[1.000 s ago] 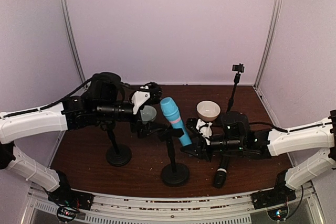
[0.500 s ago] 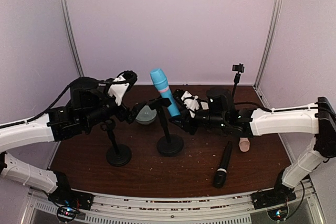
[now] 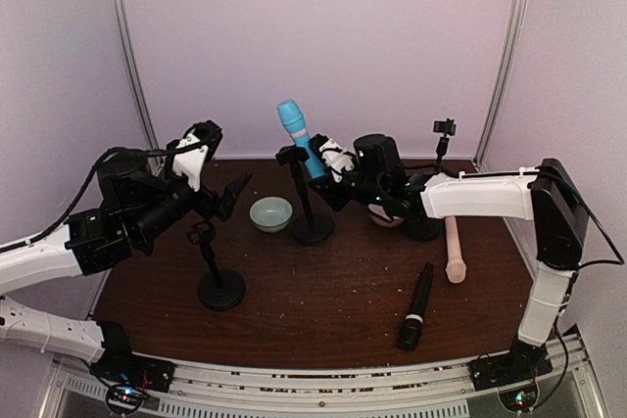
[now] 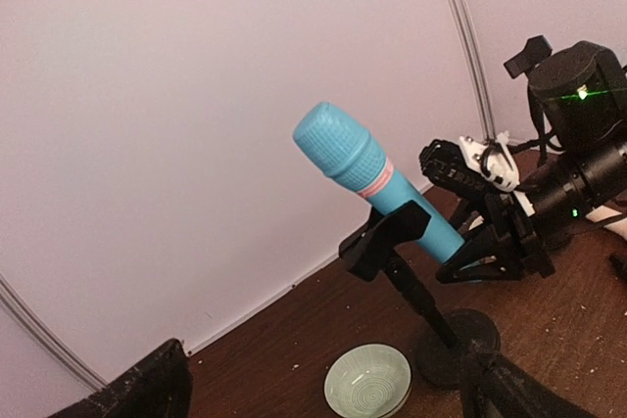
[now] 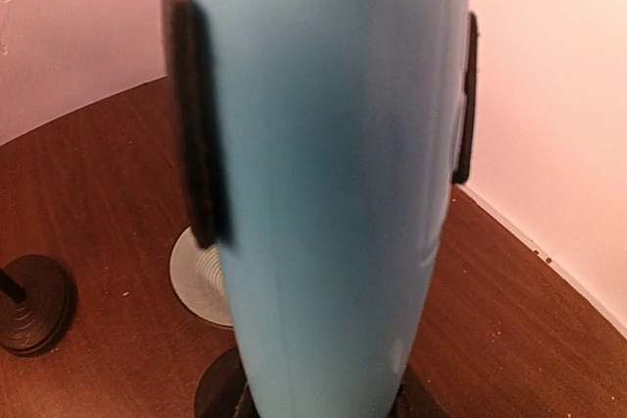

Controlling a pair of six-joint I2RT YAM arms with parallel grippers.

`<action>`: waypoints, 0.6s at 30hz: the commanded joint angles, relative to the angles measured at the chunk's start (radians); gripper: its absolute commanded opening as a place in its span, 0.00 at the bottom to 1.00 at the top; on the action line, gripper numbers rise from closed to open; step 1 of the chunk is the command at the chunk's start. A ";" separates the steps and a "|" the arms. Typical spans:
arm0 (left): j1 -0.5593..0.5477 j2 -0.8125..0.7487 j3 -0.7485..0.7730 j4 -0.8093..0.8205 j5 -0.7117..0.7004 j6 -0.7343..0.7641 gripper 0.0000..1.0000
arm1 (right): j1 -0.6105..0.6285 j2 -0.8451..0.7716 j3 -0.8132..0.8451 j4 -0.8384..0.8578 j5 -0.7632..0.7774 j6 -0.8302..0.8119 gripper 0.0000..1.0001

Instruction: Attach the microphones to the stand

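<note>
On the bench point(image 3: 323, 281), the back stand point(image 3: 312, 230) carries the blue mic point(image 4: 377, 178) tilted in its clip point(image 4: 384, 234), head up, with a pink band under the head. The right gripper point(image 3: 321, 171) clamps that mic's lower end. The left gripper point(image 3: 233, 193) hangs spread wide, holding nothing, near a second stand point(image 3: 221, 289). The black mic point(image 3: 415, 307) and beige mic point(image 3: 455, 252) lie flat at the right. A green bowl point(image 3: 271, 212) sits beside the back stand's base.

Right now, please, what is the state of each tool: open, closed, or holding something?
Left tool: open, holding nothing.
Right tool: closed on the light blue microphone.
</note>
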 commanded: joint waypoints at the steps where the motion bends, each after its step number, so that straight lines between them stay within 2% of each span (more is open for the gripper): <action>1: 0.004 -0.023 -0.012 0.061 -0.030 0.003 0.98 | -0.032 0.038 0.111 0.090 0.058 -0.013 0.11; 6: 0.005 -0.050 -0.017 0.065 -0.037 -0.009 0.97 | -0.053 0.124 0.168 0.104 0.092 0.015 0.14; 10: 0.005 -0.105 -0.076 0.156 -0.039 0.025 0.96 | -0.054 0.147 0.160 0.101 0.120 0.018 0.18; 14: 0.005 -0.100 -0.074 0.156 -0.072 0.040 0.94 | -0.054 0.154 0.131 0.099 0.127 0.020 0.24; 16: 0.005 -0.097 -0.068 0.138 -0.031 0.050 0.90 | -0.054 0.150 0.113 0.100 0.131 0.030 0.29; 18: 0.005 -0.098 -0.068 0.135 0.000 0.047 0.89 | -0.054 0.135 0.079 0.109 0.142 0.048 0.42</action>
